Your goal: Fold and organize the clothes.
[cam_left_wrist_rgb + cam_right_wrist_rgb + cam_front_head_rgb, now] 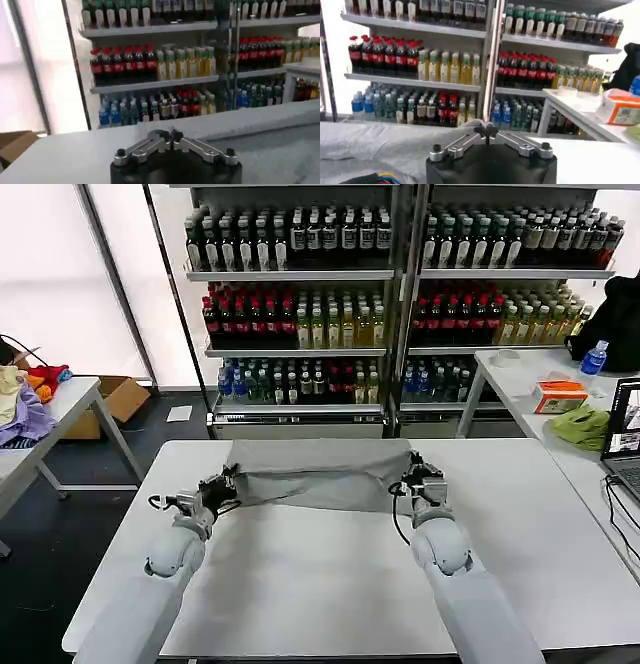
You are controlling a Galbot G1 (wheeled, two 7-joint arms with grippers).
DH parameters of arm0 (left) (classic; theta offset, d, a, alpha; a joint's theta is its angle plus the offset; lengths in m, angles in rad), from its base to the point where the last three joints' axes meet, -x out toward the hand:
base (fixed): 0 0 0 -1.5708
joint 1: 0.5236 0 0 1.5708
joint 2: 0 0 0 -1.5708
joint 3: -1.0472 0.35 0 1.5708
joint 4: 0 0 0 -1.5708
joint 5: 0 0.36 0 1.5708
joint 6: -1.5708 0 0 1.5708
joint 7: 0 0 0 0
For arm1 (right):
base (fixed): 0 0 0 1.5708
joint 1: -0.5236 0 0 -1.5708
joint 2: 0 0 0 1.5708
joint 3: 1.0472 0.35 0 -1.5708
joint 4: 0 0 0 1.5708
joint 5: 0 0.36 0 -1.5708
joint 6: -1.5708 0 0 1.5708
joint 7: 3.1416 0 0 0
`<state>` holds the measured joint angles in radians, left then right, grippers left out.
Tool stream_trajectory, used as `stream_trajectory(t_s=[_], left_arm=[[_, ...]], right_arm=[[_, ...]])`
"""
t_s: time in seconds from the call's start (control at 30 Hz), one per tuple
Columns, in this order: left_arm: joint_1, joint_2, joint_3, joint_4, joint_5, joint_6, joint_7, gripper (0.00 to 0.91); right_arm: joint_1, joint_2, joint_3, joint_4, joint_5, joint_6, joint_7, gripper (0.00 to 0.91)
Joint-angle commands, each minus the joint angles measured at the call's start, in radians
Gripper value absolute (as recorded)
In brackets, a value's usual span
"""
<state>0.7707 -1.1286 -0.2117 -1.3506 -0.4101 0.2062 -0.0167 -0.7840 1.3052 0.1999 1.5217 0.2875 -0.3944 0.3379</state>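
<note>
Light grey cotton shirt is partly lifted at far middle of white counter. Left gripper and right gripper each have jaws clenched on its near corners.

The shirt lies on the table's far half, between both end effectors, shelves behind.
</note>
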Motion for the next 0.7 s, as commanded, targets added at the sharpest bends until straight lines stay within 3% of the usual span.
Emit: stream_trajectory(t_s=[0.03,0.07,0.1,0.13,0.4,0.7], left_arm=[[-0.062,0.018,0.034,0.061,0.001,-0.005,0.000,0.020],[-0.066,0.022,0.037,0.061,0.000,-0.003,0.000,0.504],[-0.068,0.026,0.039,0.059,-0.002,0.003,0.001,0.766],[-0.068,0.029,0.041,0.055,-0.003,0.008,0.003,0.907],[-0.068,0.035,0.040,0.045,-0.005,0.074,-0.003,0.907],[-0.070,0.044,0.022,0.029,-0.008,0.078,-0.021,0.907]], right_arm=[[0.014,0.002,-0.002,-0.033,0.000,-0.003,0.001,0.000],[0.018,0.005,-0.004,-0.038,0.001,-0.003,0.001,0.050],[0.019,0.007,-0.005,-0.041,0.002,-0.003,0.001,0.191],[0.023,0.011,-0.006,-0.045,0.002,-0.005,0.001,0.877],[0.036,0.037,-0.005,-0.051,0.020,-0.035,0.015,0.907],[0.058,0.077,0.013,-0.080,0.078,-0.023,0.085,0.907]])
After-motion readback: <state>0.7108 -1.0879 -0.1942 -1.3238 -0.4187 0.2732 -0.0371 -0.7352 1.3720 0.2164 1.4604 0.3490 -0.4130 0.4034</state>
